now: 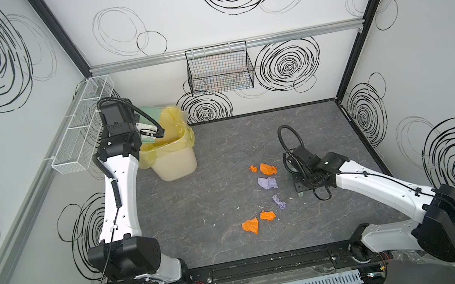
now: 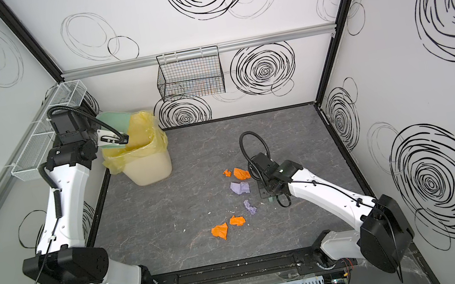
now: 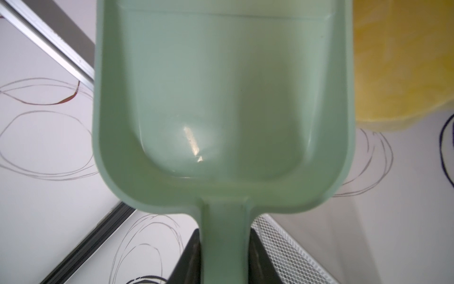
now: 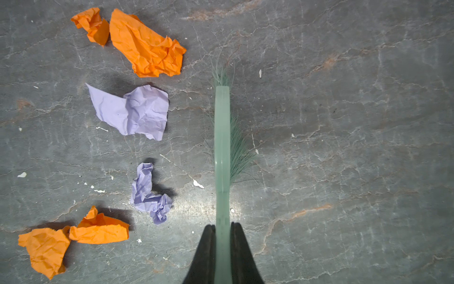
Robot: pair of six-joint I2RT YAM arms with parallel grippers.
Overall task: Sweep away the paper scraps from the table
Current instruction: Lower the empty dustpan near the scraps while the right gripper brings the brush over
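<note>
Paper scraps (image 1: 267, 182) on veined grey table (image 1: 208, 168)

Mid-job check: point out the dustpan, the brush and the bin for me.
dustpan (image 3: 221, 98): left wrist view, on the floor of its scoop.
brush (image 4: 222, 137): right wrist view, on its pale green back beside the bristles.
bin (image 1: 175, 164): in a top view, on its cream outer wall.

we count six paper scraps (image 4: 145, 41) on the table (image 1: 199, 204): four orange, two purple. we also count one green dustpan (image 3: 221, 98), one green brush (image 4: 222, 147), one yellow-lined bin (image 1: 174, 161), one black wire basket (image 1: 220, 69) and one white mesh basket (image 1: 81, 127).
</note>
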